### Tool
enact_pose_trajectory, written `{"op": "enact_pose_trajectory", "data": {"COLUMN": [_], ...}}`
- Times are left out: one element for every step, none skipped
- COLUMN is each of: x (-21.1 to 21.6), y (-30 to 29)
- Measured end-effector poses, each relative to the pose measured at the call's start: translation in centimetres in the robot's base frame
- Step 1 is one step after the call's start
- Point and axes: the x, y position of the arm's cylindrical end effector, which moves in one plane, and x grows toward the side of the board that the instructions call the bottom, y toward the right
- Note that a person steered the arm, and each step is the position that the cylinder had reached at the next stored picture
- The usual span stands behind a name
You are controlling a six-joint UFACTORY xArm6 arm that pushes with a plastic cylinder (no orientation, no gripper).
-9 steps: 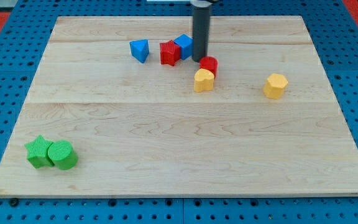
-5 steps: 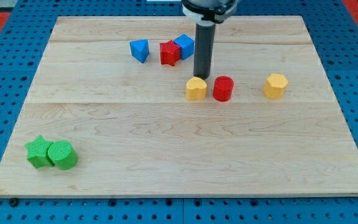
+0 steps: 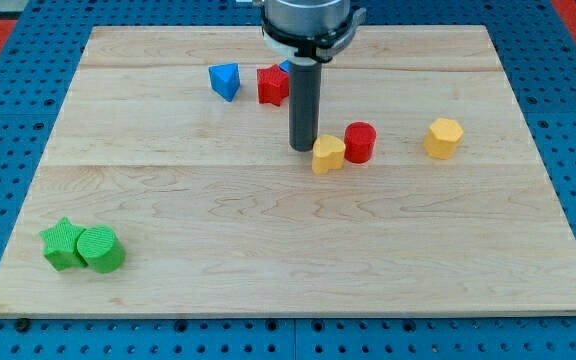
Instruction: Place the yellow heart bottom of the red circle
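Observation:
The yellow heart (image 3: 328, 154) lies near the board's middle, touching the lower left side of the red circle (image 3: 360, 142). My tip (image 3: 302, 148) stands just to the left of the yellow heart, at its upper left edge, touching or nearly touching it. The rod rises from there and hides most of a blue block (image 3: 286, 68) behind it.
A red block (image 3: 272, 85) and a blue triangle (image 3: 225, 80) sit near the view's top. A yellow hexagon (image 3: 444, 137) lies at the right. A green star (image 3: 62, 243) and green circle (image 3: 101, 249) sit at the bottom left of the wooden board (image 3: 288, 270).
My tip moved toward the view's bottom and to the left, from behind the heart and circle to the heart's left. The heart slid slightly right and down, against the red circle.

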Motion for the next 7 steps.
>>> {"op": "enact_pose_trajectory", "data": {"x": [2.5, 3.9, 4.0, 3.8, 3.7, 3.6, 3.0], "y": [-0.8, -0.5, 3.7, 7.5, 8.3, 8.2, 5.7]}}
